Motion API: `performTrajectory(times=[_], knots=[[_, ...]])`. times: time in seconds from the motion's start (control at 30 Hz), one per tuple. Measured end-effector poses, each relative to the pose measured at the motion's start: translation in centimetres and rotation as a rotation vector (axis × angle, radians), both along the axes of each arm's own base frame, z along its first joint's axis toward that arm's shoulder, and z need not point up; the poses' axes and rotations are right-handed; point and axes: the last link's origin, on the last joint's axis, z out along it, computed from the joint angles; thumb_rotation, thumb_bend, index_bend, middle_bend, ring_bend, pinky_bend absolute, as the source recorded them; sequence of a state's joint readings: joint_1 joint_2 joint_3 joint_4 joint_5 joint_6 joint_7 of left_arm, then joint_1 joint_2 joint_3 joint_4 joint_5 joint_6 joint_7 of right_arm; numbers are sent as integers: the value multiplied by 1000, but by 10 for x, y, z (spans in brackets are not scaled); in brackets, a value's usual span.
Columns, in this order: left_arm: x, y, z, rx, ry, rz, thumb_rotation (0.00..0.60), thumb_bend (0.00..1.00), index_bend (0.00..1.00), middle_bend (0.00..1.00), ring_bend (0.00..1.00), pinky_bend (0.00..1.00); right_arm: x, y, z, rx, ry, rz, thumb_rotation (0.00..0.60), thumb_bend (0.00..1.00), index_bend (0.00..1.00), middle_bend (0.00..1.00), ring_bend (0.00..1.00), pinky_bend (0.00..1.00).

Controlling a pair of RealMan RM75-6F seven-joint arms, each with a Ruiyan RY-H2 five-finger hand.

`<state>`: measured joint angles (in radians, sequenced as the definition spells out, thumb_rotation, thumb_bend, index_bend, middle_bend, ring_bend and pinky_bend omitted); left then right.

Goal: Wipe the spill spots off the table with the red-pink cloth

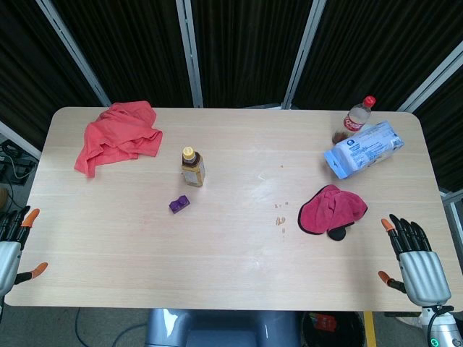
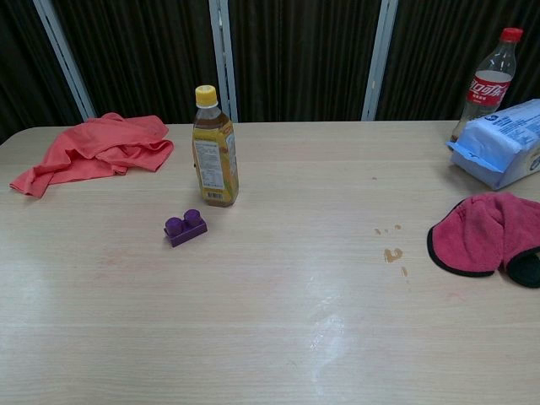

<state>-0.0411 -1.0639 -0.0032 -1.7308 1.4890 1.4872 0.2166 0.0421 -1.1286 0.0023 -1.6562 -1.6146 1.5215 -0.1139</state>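
Small brown spill spots (image 1: pixel 279 215) (image 2: pixel 392 253) dot the light wooden table right of centre. Just right of them lies a crumpled pink-red cloth with black trim (image 1: pixel 330 209) (image 2: pixel 485 232). A larger coral-red cloth (image 1: pixel 116 136) (image 2: pixel 97 148) lies bunched at the far left corner. My right hand (image 1: pixel 416 264) hovers at the table's near right edge, fingers spread, holding nothing, a short way right of the pink-red cloth. My left hand (image 1: pixel 11 249) shows partly at the near left edge, fingers apart and empty. Neither hand appears in the chest view.
A tea bottle with a yellow cap (image 1: pixel 192 167) (image 2: pixel 214 148) stands left of centre, a purple toy brick (image 1: pixel 179 204) (image 2: pixel 185 227) in front of it. A cola bottle (image 1: pixel 354 119) (image 2: pixel 488 80) and a blue-white wipes pack (image 1: pixel 364 148) (image 2: pixel 502 143) sit at the far right.
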Motion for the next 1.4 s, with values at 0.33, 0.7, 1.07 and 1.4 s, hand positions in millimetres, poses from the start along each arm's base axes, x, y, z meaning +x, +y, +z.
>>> performTrajectory(times=[0.33,0.7,1.07,1.4], knots=[[0,0,-1,-2,4,-4,600,0,0,0,0,0,1,0,-1,6,-5,-8,600,0,0,0,0,63],[-2,1,-2,-8,-5,5,600,0,0,0,0,0,1,-14,-12,43,-33,-67,600,0,0,0,0,63],[0,3,-4,-9,-17,-14,600,0,0,0,0,0,20,-62,-52,60,-29,-98,600,0,0,0,0,63],[-2,6,-5,-12,-25,-2,600,0,0,0,0,0,8,-106,-81,29,129,-55,600,0,0,0,0,63]])
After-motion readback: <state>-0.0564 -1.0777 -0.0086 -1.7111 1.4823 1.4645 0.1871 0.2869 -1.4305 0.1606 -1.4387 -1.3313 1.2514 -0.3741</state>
